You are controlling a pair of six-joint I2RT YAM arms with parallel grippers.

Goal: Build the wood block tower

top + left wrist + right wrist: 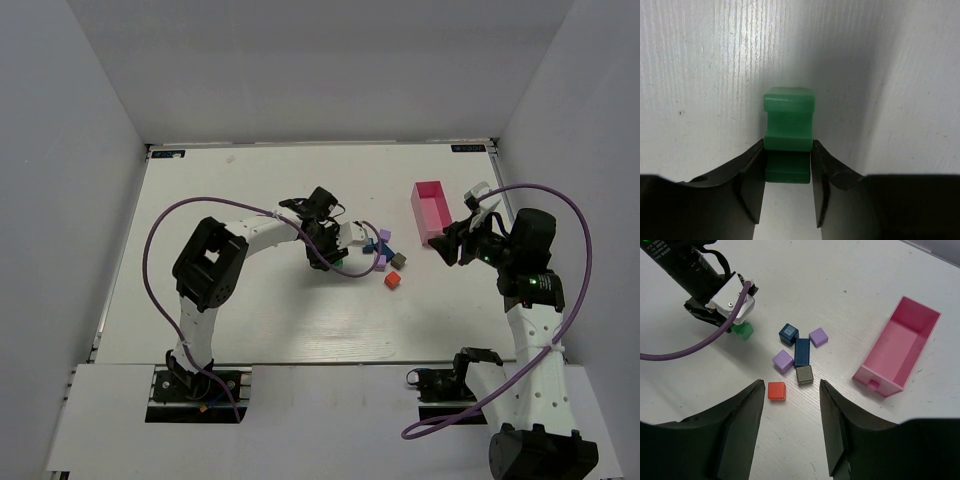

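My left gripper (788, 172) is shut on a green block (788, 127), its jaws pressing both sides of the block's near end. From the right wrist, that green block (743, 330) shows just under the left gripper (735, 315), low at the table. Beside it the other wood blocks lie loose in one layer: a blue cube (788, 333), a long dark blue block (802, 351), two purple cubes (783, 360) (818, 336), a grey-brown cube (804, 375) and a red cube (776, 390). My right gripper (790, 395) hangs open well to the right of the red cube, holding nothing.
An open pink box (897, 352) lies to the right of the blocks, close to the right gripper (450, 243). The left arm's purple cable (160, 235) loops over the table's left half. White walls enclose the table (250, 320).
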